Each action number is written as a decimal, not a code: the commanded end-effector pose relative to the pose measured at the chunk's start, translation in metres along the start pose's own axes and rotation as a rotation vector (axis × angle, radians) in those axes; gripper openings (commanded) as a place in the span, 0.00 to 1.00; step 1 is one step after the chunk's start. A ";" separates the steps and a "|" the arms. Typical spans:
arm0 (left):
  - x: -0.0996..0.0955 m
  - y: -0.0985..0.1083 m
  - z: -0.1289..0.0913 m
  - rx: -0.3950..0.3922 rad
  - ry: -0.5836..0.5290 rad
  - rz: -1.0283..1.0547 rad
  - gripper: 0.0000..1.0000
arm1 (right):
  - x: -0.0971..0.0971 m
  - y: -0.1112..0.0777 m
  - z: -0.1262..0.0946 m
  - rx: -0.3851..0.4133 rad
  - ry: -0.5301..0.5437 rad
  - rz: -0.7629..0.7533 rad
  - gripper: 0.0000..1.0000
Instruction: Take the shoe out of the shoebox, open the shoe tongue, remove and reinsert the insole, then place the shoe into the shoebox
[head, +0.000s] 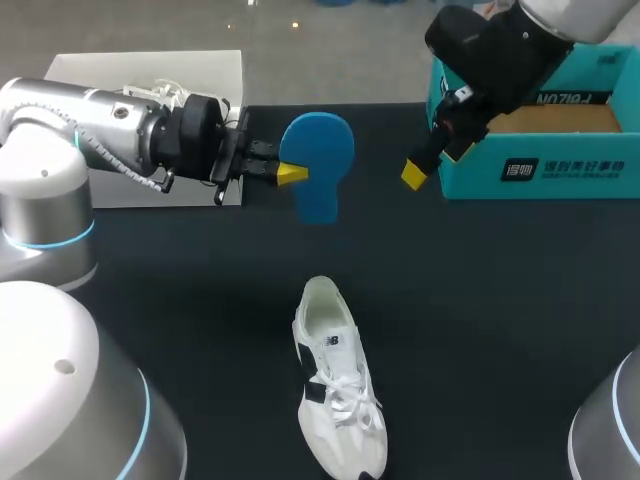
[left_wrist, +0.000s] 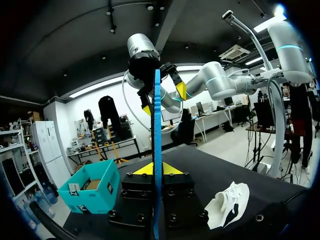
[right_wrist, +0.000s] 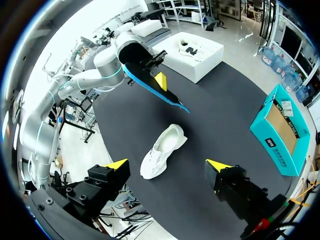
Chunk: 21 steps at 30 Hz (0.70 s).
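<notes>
My left gripper (head: 293, 173) is shut on the edge of a blue insole (head: 318, 165) and holds it in the air over the black table, behind the shoe. In the left wrist view the insole (left_wrist: 157, 150) stands edge-on between the yellow tips of that gripper (left_wrist: 157, 169). The white shoe (head: 338, 395) lies on its sole at the front middle of the table, toe toward the front edge. My right gripper (head: 428, 155) hangs open and empty in front of the teal shoebox (head: 540, 165), high above the table.
The teal shoebox (right_wrist: 282, 130) stands open at the back right. A white box (head: 150, 75) with another shoe on top of it sits at the back left, under my left arm. Black table surface (head: 480, 320) lies around the shoe.
</notes>
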<state>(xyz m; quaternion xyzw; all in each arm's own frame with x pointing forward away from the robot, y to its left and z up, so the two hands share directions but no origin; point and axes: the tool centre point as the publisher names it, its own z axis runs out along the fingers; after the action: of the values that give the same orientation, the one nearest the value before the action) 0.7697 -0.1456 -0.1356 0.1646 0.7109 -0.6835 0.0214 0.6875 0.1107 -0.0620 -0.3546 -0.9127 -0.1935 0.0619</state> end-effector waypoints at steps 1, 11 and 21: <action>0.001 0.000 0.000 0.000 -0.004 0.001 0.00 | 0.000 0.002 0.001 0.003 0.001 0.000 1.00; 0.001 0.000 0.000 0.000 -0.004 0.001 0.00 | 0.000 0.002 0.001 0.003 0.001 0.000 1.00; 0.003 -0.008 0.002 0.018 0.170 0.428 0.00 | 0.000 0.002 0.001 0.003 0.001 0.000 1.00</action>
<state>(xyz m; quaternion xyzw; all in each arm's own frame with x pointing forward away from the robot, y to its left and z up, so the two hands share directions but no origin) 0.7566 -0.1488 -0.1270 0.2611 0.6857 -0.6762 0.0661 0.6875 0.1107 -0.0620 -0.3547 -0.9126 -0.1935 0.0619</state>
